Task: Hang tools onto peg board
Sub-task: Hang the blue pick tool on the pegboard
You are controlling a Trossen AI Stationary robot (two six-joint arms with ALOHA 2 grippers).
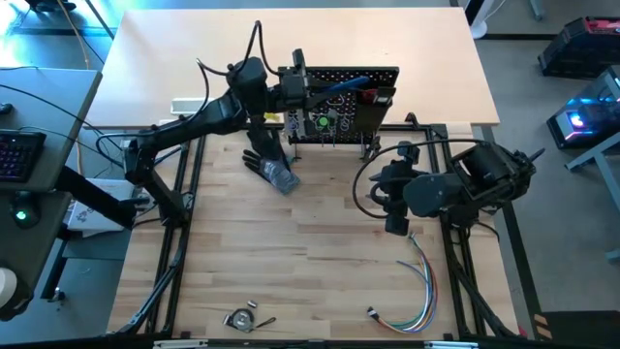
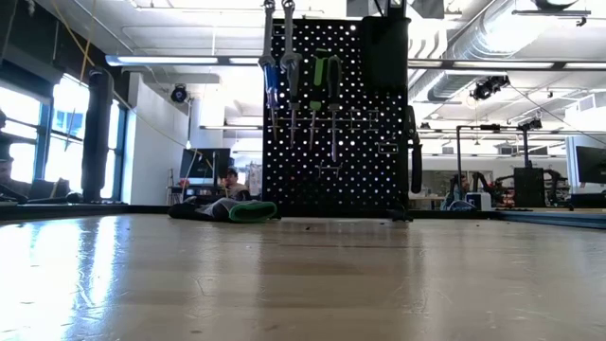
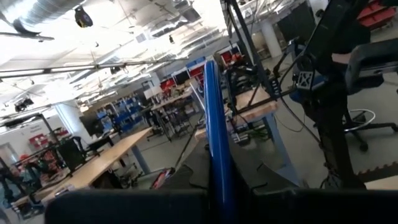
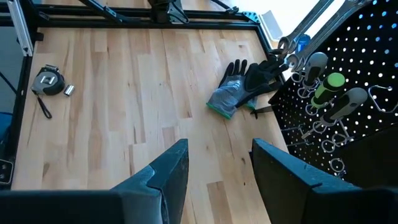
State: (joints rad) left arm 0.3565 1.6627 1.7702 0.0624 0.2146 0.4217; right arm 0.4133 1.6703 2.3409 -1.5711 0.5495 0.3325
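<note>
The black peg board (image 1: 354, 107) stands upright at the table's far middle. Silver wrenches (image 2: 289, 57) and a green-handled tool (image 2: 320, 80) hang on its hooks. My left gripper (image 1: 295, 89) is at the board's upper left corner, shut on a blue-handled tool (image 3: 214, 137). The blue handle (image 1: 347, 85) stretches along the board's upper part toward the right. My right gripper (image 4: 217, 174) hangs open over the table's right side (image 1: 395, 218), slanting down, with nothing between its fingers. My left gripper pinches the blue handle at its near end (image 3: 219, 186) between its two fingers. The fingers lie about level, coming from the table's left, and the handle runs straight on along them. It is high off the table; whether it touches the board I cannot tell.
A black and grey glove (image 1: 271, 170) lies on the table just in front of the board's left leg. A tape measure (image 1: 240, 318) sits near the front edge, and a bundle of coloured wires (image 1: 417, 291) lies at the front right. A black box bin (image 2: 386, 47) is on the board.
</note>
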